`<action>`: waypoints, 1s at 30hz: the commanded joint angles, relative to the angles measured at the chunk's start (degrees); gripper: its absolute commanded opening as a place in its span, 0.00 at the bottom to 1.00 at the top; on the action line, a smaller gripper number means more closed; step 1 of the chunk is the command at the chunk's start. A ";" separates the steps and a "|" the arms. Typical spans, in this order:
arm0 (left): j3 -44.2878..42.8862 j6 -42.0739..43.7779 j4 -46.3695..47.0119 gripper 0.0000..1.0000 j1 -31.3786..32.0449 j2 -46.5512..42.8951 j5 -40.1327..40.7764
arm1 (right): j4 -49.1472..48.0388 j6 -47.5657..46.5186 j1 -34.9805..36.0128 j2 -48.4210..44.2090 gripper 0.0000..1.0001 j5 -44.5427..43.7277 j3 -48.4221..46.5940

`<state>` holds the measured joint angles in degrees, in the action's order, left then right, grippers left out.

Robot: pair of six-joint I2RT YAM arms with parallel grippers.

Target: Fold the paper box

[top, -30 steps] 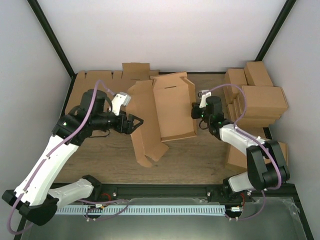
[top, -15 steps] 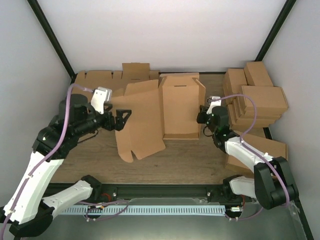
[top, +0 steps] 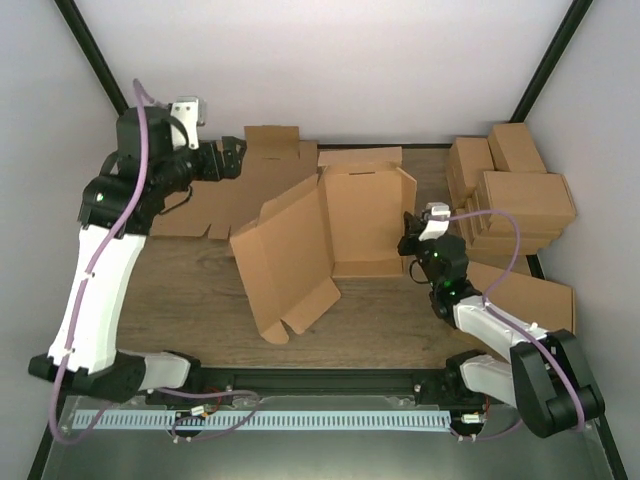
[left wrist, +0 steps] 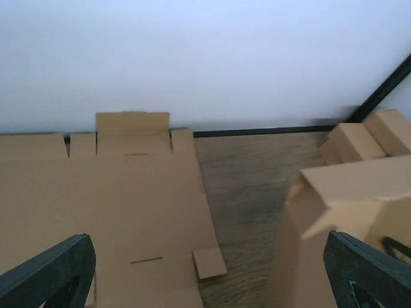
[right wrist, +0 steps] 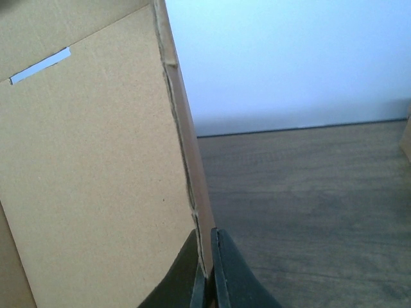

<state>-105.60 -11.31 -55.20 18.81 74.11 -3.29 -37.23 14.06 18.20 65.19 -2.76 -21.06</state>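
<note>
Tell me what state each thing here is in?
Brown corrugated cardboard paper box: half folded, walls raised, big lid flap leaning open.
Left gripper: open, empty, above the flat sheets.
Right gripper: shut on the box's right wall.
Flat notched brown cardboard sheets: lying unfolded.
Plain brown rectangular cartons: closed, stacked.

No readable txt, labels, brands or nos. on the paper box (top: pixel 360 220) or cartons (top: pixel 520 195).

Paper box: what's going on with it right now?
The right gripper is pinched shut on the right side wall of the paper box, which sits mid-table partly folded: walls up, the big lid panel leaning out to the left. The left gripper hangs open over the flat cardboard sheets at the far left, not touching the box.
</note>
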 commanded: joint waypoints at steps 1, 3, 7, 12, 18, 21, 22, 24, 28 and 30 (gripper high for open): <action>-4.63 0.92 -0.33 1.00 -4.82 5.02 -6.78 | -12.18 -1.93 0.24 -3.12 0.01 0.69 2.27; -4.74 0.03 1.55 1.00 -5.83 6.33 -10.34 | -14.48 -1.84 0.19 -3.64 0.01 0.86 3.64; 3.83 -2.85 10.17 1.00 -6.33 6.06 -21.30 | -17.56 -1.46 0.20 -3.54 0.02 2.33 4.89; 22.61 -8.33 26.69 1.00 -6.14 4.08 -39.92 | -19.35 -0.35 0.21 -2.41 0.02 2.79 6.30; 35.65 -9.39 33.52 0.97 -4.86 2.53 -43.87 | -22.67 1.51 0.27 -0.11 0.02 5.44 8.48; 39.01 -9.67 36.37 0.97 -4.30 2.43 -45.36 | -25.15 1.67 0.74 2.07 0.02 6.85 9.05; 39.80 -10.00 37.41 0.97 -4.09 2.50 -45.93 | -25.75 1.51 0.93 2.92 0.02 6.81 9.10; 41.30 -11.06 40.04 0.97 -3.36 2.96 -47.85 | -26.51 1.38 1.41 3.87 0.02 6.73 9.19; 41.95 -12.66 44.00 0.96 -0.74 4.70 -50.39 | -26.84 0.40 2.63 5.22 0.03 5.98 9.19; 41.81 -13.70 45.62 0.97 0.08 4.94 -51.26 | -26.92 0.19 3.04 5.78 0.03 5.38 9.19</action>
<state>-63.81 -23.14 -17.02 16.99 78.67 -49.93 -59.46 14.37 20.21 70.28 3.49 -11.35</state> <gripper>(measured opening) 0.966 0.028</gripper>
